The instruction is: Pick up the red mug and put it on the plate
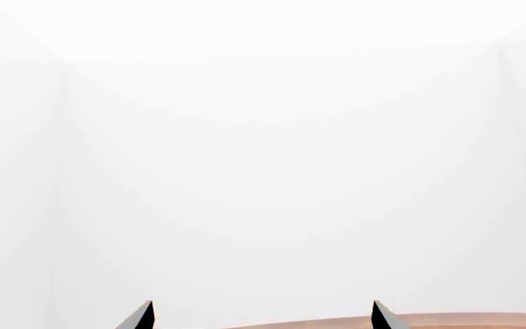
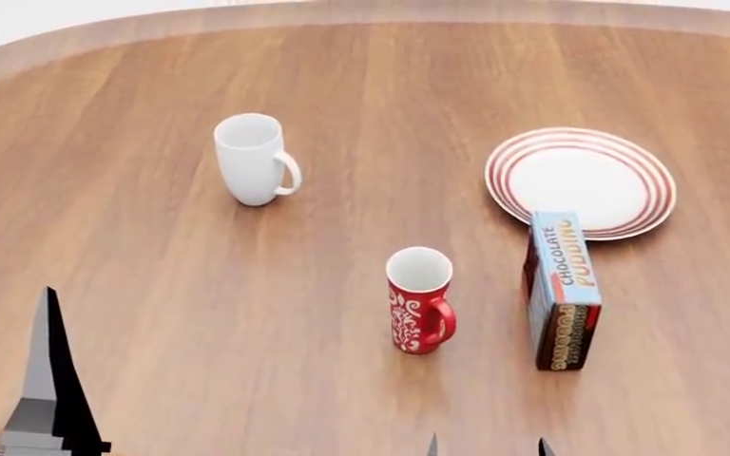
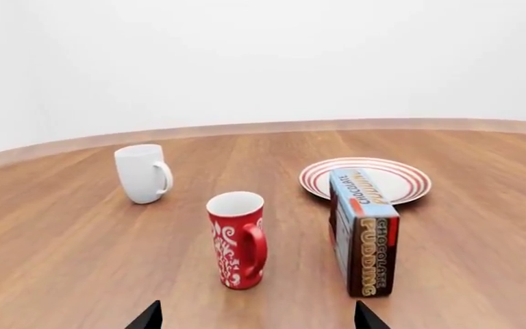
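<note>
I see the red mug upright mid-bench, open wood around it except the pudding box just beside it, which stands a little in front of the plate. White mug stands well apart. Right tool and left tool both spread open, empty.

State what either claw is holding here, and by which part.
Nothing. Both claws, left and right, are open and empty; the red mug stands untouched on the table.
</note>
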Controlling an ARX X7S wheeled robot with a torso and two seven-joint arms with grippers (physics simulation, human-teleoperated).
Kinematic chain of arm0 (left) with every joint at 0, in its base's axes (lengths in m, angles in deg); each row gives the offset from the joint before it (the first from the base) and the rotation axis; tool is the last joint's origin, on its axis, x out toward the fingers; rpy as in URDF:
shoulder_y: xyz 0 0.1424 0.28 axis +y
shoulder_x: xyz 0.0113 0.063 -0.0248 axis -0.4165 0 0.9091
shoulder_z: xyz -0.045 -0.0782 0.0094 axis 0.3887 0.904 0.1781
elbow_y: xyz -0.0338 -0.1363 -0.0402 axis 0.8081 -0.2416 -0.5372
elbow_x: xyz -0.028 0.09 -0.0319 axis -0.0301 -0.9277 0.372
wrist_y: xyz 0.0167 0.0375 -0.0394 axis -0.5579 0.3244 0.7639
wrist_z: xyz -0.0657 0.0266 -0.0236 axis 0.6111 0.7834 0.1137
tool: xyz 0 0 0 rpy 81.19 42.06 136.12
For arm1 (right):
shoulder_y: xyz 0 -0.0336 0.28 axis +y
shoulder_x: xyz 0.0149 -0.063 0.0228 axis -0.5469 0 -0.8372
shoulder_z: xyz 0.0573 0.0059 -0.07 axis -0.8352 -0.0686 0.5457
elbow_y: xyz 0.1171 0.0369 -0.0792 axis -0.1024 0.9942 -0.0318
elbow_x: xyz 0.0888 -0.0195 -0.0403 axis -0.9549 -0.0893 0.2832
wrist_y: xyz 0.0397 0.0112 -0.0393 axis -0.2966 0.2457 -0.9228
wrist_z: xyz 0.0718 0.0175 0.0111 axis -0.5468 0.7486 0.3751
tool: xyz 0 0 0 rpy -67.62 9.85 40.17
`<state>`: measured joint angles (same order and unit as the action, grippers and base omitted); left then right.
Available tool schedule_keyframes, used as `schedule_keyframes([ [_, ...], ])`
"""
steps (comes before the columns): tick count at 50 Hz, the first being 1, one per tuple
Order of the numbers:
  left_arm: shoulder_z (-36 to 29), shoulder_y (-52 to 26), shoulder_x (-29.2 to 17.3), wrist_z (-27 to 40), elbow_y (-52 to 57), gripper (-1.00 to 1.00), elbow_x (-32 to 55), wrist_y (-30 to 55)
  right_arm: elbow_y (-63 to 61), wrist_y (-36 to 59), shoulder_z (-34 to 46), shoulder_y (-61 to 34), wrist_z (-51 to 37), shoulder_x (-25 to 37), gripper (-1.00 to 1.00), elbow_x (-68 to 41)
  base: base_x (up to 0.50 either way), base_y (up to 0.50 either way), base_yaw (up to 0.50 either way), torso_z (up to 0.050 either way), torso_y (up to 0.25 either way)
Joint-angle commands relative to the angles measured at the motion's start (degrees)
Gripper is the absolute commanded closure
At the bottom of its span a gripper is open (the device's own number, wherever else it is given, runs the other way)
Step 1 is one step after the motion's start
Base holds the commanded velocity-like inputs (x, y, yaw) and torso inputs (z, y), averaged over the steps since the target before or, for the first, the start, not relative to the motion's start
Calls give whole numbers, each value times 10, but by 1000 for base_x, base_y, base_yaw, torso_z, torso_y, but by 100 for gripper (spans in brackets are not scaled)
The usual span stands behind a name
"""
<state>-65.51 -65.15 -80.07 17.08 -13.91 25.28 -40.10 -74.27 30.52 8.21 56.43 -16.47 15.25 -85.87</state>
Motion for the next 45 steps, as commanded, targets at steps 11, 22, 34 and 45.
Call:
schedule_keyframes([
  [11, -2, 2, -7, 6, 3, -100, 2, -2, 5, -5, 6, -2, -4, 4, -100, -5, 99, 0, 0, 0, 0],
  [22, -4, 0, -11, 9, 5, -100, 5, 0, -2, -3, 8, 0, -8, 7, -100, -7, 119, 0, 0, 0, 0],
  [34, -6, -1, -15, 13, 6, -100, 7, 1, -2, -6, 11, 0, -10, 9, -100, -10, 132, 0, 0, 0, 0],
  [45, -9, -1, -19, 17, 6, -100, 7, 0, -2, -6, 13, 0, -13, 11, -100, -13, 145, 0, 0, 0, 0],
])
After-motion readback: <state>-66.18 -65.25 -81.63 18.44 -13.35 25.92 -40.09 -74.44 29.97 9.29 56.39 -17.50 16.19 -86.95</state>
